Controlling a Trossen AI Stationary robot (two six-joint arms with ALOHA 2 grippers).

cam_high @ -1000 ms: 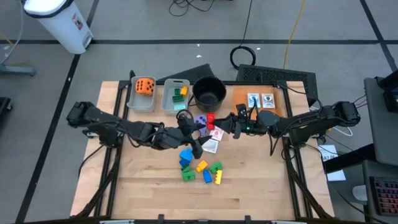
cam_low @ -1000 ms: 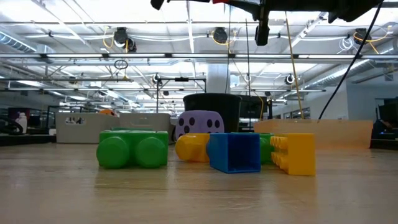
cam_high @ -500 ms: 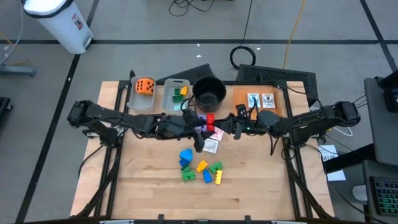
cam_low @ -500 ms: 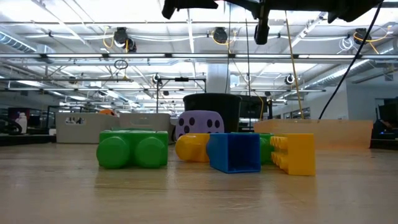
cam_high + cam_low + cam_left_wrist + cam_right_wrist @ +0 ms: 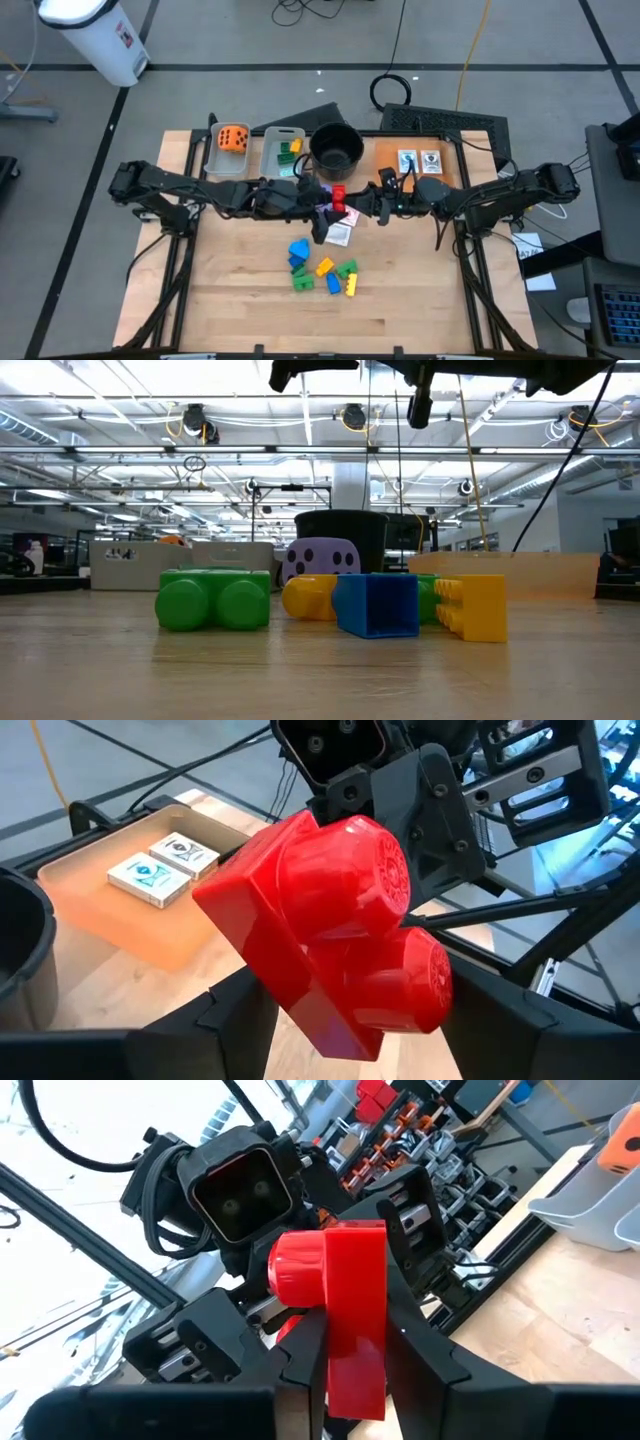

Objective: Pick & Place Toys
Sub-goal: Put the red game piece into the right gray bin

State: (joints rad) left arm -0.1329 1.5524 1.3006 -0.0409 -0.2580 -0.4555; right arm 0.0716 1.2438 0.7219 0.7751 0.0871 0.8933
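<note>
Where the right hand grips: red block (image 5: 330,935), studs sideways.

**A Grey Floor and a Lit Ceiling**

The wooden table (image 5: 250,300) stood on a grey floor (image 5: 200,60) crossed by dark lines. A white bin (image 5: 95,35) sat on the floor beyond the table's far left corner. Black cables (image 5: 320,10) lay looped on the floor behind the table, with a coil (image 5: 392,90) near the far edge and a yellow cord (image 5: 475,45) running away from it. At the right side stood a desk (image 5: 610,160) with papers (image 5: 535,260) below it. From table height, the room showed a high ceiling of white beams (image 5: 150,450), round lamps (image 5: 193,420) hanging among them, and bright light throughout. A pale board (image 5: 520,575) stood at the table's back.
</note>
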